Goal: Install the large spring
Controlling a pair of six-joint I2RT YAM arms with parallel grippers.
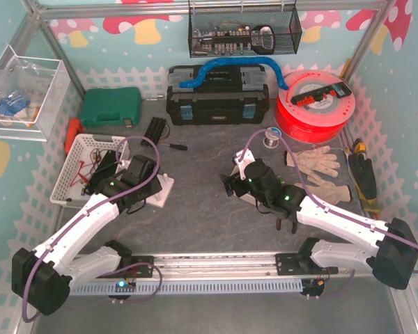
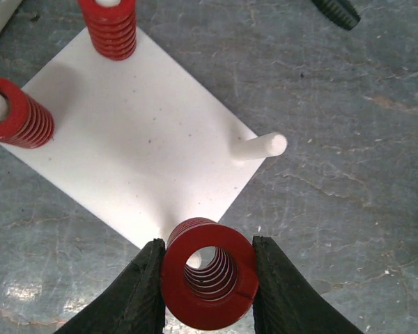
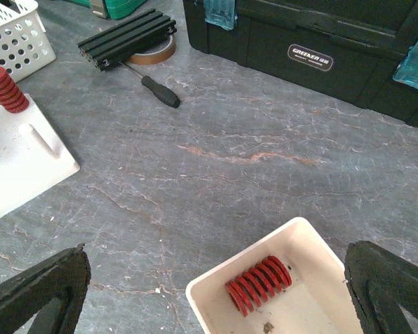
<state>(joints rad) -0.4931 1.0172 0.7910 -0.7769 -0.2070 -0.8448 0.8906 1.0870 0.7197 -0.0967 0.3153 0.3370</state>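
Left gripper (image 2: 207, 282): narrowed onto the large spring (image 2: 209, 314); presses it from both sides with the black fingers (image 2: 136, 296).
Large spring: red, upright between the jaws, at the near corner of the white base plate (image 2: 139, 146); shows something white inside its bore, probably a peg tip, but cannot tell for sure.
White base plate: lies flat on the grey table (image 2: 348, 181).
Far spring (image 2: 111, 28): red, seated on a peg at the far corner of the plate.
Left spring (image 2: 21, 118): red, seated on a peg at the left corner.
Bare peg (image 2: 261, 146): white, at the right corner, carries nothing.
Right gripper (image 3: 216, 289): spread wide, holds nothing, hangs above a small white tray (image 3: 313, 247).
Small white tray: contains one spare spring (image 3: 258, 284), red, lying on its side.
Beyond the tray, right wrist view: a screwdriver (image 3: 157, 89), a black aluminium profile (image 3: 129, 38) resting on a tape roll (image 3: 160, 54), then a black toolbox (image 3: 313, 49).
Back of the table, top view: a green case (image 1: 111, 106) at the left, a red filament spool (image 1: 313, 104) at the right, work gloves (image 1: 320, 170) just in front of the spool.
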